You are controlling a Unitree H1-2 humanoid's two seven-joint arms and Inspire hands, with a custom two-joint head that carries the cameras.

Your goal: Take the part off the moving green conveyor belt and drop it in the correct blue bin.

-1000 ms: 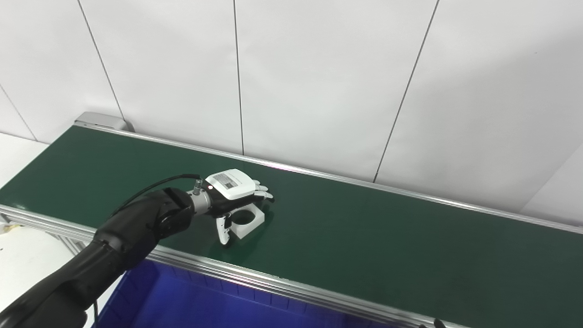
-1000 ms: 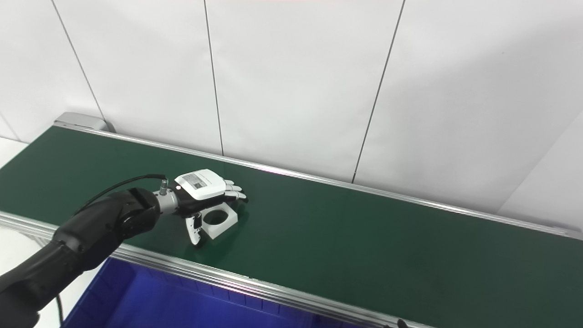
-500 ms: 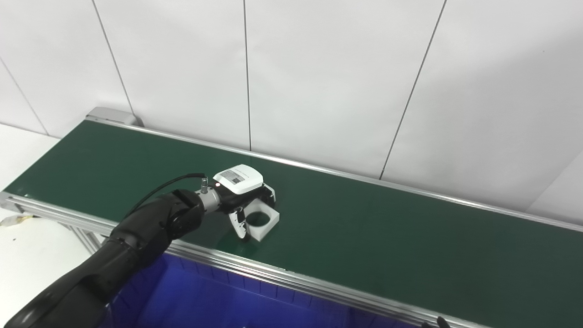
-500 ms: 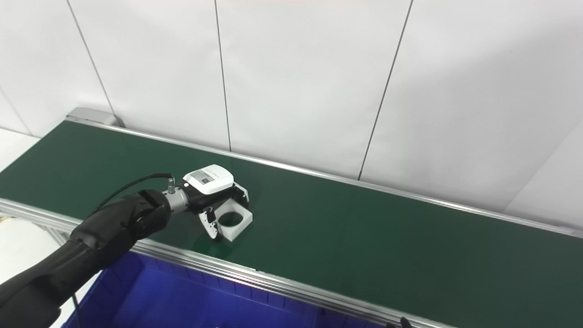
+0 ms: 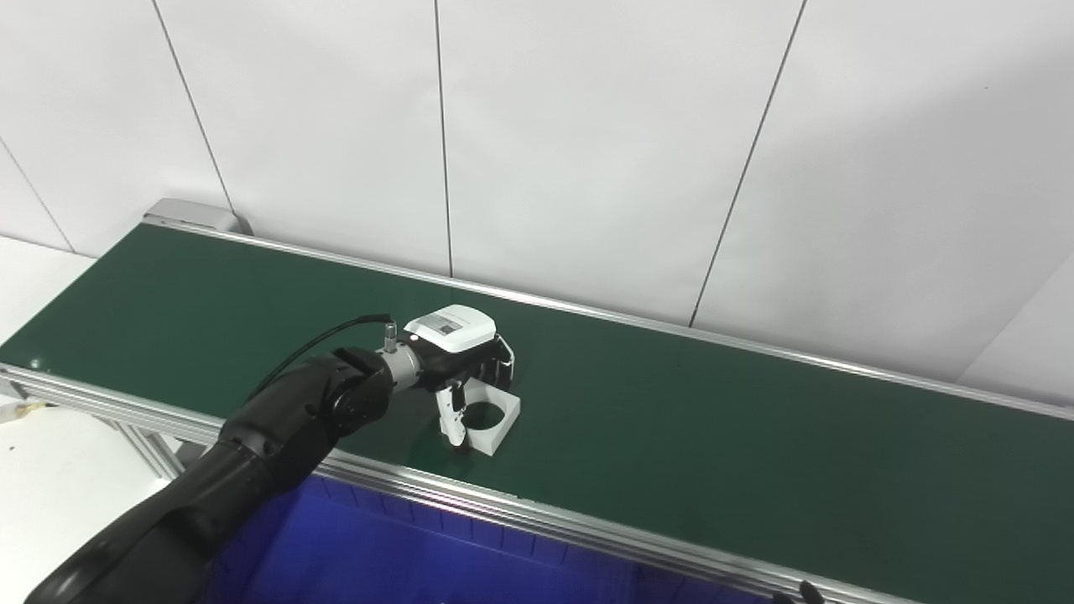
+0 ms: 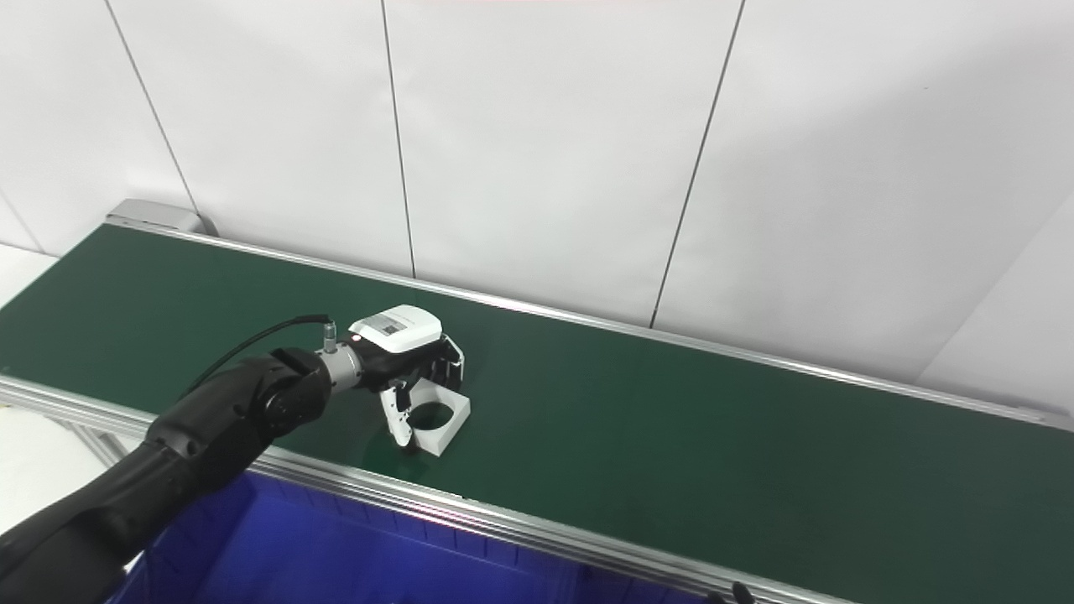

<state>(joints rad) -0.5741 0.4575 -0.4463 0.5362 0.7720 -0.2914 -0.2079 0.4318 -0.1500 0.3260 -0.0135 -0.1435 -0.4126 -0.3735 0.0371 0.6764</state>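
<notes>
A white square part (image 5: 504, 412) with a round hole lies flat on the green conveyor belt (image 5: 713, 436), close to its near rail. My left hand (image 5: 453, 344) sits over the part's left side, its white back facing up. The fingers (image 5: 503, 362) are curled down at the part's far edge and the thumb (image 5: 450, 417) presses its near-left edge, so the hand is closed around it. The part still rests on the belt (image 6: 671, 436). Of my right hand only a dark tip (image 5: 799, 594) shows at the bottom edge.
A blue bin (image 5: 403, 562) stands below the belt's near aluminium rail (image 5: 587, 533), under my left arm. A white panelled wall runs behind the belt. The belt's left end has a grey housing (image 5: 189, 211).
The left hand's fingers, stretched flat over the part a second ago, have curled down and the thumb has closed against it. Hand and part have drifted slightly right along the belt. The camera shifted.
</notes>
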